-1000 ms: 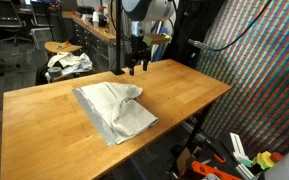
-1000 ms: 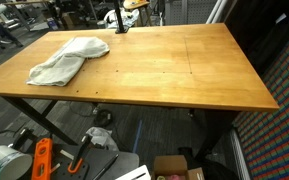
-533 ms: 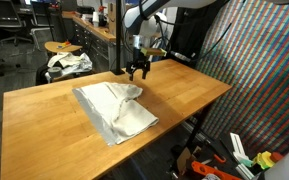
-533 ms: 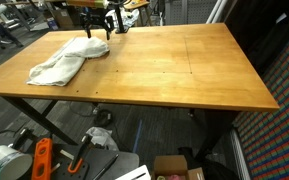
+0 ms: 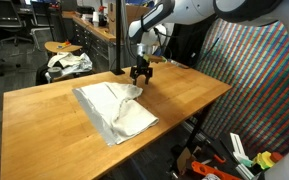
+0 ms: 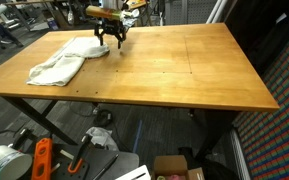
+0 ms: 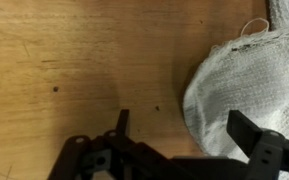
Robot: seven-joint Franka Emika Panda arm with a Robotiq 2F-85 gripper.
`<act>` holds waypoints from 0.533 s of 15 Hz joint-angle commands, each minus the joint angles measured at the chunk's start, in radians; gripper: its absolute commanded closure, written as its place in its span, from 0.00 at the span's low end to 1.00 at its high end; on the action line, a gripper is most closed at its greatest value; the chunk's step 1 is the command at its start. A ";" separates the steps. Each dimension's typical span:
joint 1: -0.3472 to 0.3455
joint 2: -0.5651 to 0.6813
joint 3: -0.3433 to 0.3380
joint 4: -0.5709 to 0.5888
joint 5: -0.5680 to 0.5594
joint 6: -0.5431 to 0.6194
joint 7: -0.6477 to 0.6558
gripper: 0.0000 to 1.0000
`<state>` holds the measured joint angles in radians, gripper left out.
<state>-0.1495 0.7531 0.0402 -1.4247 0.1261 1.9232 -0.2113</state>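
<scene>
End effector (image 5: 141,76) wide open, empty, low over edge of crumpled white cloth (image 5: 114,110) on wooden worktop (image 5: 44,125). Cardboard box (image 6: 172,166) on floor beneath; contents unclear.

Bare wood on one side of your tool, cloth on the other.
Your tool (image 5: 139,77) hangs with its jaws spread above the edge of the crumpled white cloth (image 5: 114,108), the one soft heap in your way. The broad bare tabletop (image 6: 184,70) beside it gives you room to pass. A black post (image 5: 119,45) stands close behind.
</scene>
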 commanded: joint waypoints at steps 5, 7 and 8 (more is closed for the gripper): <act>-0.049 0.083 0.040 0.129 0.050 -0.139 -0.130 0.00; -0.052 0.084 0.050 0.136 0.060 -0.163 -0.154 0.00; -0.055 0.084 0.057 0.137 0.069 -0.177 -0.169 0.00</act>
<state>-0.1872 0.8130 0.0699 -1.3406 0.1556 1.8074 -0.3248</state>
